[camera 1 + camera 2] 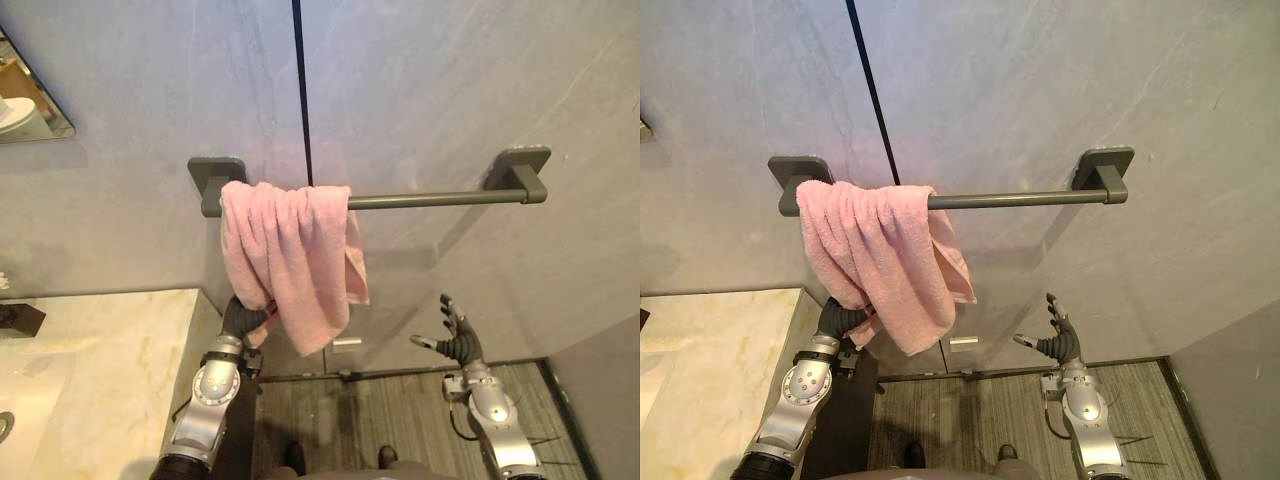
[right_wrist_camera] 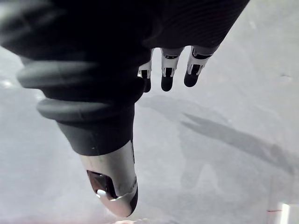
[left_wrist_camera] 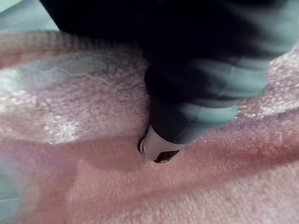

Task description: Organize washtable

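A pink towel [image 1: 290, 255] hangs bunched over the left end of a grey towel bar [image 1: 440, 198] on the wall. My left hand [image 1: 238, 318] reaches up beneath the towel's lower left corner, and the cloth folds over it. In the left wrist view its thumb [image 3: 161, 148] presses into the pink towel [image 3: 84, 116], pinching the cloth. My right hand [image 1: 456, 338] is open with spread fingers, low to the right of the towel and apart from it. In the right wrist view its fingers [image 2: 167, 70] point at the bare grey wall.
The pale marble washtable [image 1: 110, 370] stands at the lower left, with a dark fixture [image 1: 20, 318] at its back edge. A mirror corner [image 1: 25, 100] shows at the upper left. Wood-look floor [image 1: 400, 410] lies below the bar, whose right half is bare.
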Available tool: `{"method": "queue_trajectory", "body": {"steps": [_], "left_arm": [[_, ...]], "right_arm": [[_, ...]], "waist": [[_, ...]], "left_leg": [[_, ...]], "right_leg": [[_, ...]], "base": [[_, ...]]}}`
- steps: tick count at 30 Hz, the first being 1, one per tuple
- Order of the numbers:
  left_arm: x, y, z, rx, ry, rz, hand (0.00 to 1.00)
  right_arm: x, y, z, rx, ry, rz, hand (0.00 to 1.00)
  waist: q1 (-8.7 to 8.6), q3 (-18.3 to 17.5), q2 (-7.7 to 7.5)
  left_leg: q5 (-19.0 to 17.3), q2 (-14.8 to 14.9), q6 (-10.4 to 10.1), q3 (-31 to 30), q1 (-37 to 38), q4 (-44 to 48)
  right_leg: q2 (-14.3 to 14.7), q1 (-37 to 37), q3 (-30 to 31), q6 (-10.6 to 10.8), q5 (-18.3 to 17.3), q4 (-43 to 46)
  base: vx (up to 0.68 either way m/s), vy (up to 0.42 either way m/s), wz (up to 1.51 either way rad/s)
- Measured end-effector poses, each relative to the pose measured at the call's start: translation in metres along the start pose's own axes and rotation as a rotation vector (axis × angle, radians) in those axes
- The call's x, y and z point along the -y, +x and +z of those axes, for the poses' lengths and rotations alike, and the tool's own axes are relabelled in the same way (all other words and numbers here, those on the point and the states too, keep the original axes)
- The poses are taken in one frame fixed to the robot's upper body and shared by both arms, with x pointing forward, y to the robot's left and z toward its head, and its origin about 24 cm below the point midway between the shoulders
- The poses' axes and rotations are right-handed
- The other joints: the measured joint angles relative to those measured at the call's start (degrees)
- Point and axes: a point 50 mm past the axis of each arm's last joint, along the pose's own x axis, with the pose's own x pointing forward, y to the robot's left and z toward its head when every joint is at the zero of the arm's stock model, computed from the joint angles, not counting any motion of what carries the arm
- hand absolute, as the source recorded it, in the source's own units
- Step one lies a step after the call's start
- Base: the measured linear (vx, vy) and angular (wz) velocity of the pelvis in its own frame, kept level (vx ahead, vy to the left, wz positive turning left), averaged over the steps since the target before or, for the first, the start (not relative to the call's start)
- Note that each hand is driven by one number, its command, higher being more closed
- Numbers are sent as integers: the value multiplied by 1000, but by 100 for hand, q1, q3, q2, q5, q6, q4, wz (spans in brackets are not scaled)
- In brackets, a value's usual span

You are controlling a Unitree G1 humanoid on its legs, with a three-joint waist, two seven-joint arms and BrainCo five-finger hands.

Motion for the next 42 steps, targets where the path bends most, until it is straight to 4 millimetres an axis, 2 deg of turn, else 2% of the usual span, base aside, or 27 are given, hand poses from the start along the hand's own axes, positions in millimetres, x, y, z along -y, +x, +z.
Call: {"method": "queue_trajectory", "body": {"steps": [7,12,17,18,24,31,37,42], "left_arm": [[7,-2,-1,-3,-4,-28,100],[11,-4,-2,-10,-10,-42,100],[18,-5,-1,-7,-27,-62,100],[21,-5,0,-5,-39,-66,100],[28,-5,3,10,-65,-72,100],[29,-5,4,14,-65,-78,100],[29,-5,4,17,-66,-77,100],[23,-6,2,8,-67,-45,100]], "right_arm": [[-14,4,36,171,-53,186,0],[-38,10,61,283,-53,324,0],[-65,14,77,347,-54,451,0],[-75,14,81,366,-56,494,100],[-101,17,89,387,-42,588,100],[-108,17,87,375,-25,597,100],[-99,21,81,352,-32,545,100],[-69,25,71,312,-23,374,100]], "waist": [[10,-68,-53],[22,-91,-75],[47,-93,-74],[74,-93,-74],[167,-98,-73],[192,-117,-94],[178,-126,-107],[183,-146,-137]], "left_leg": [[-1,5,0,28,57,-3],[0,9,2,13,73,-6],[4,8,4,-46,48,-6],[4,7,4,-62,43,-6],[11,-2,2,-162,4,-5],[33,-4,2,-260,-9,-6],[42,1,2,-299,-34,-7],[43,0,1,-314,-41,-6]], "right_leg": [[-2,47,16,9,8,11],[-3,65,17,12,10,21],[-7,72,-7,12,10,18],[-6,74,-20,12,9,18],[-5,102,-122,10,6,4],[-4,166,-209,-1,-15,11],[-4,161,-244,2,-19,15],[-6,164,-268,3,-22,13]], "base": [[-8,-4,-2],[-14,-4,0],[-7,-7,5],[-2,-9,6],[-2,-9,8],[-12,-13,7],[-24,-10,3],[-5,-6,2]]}}
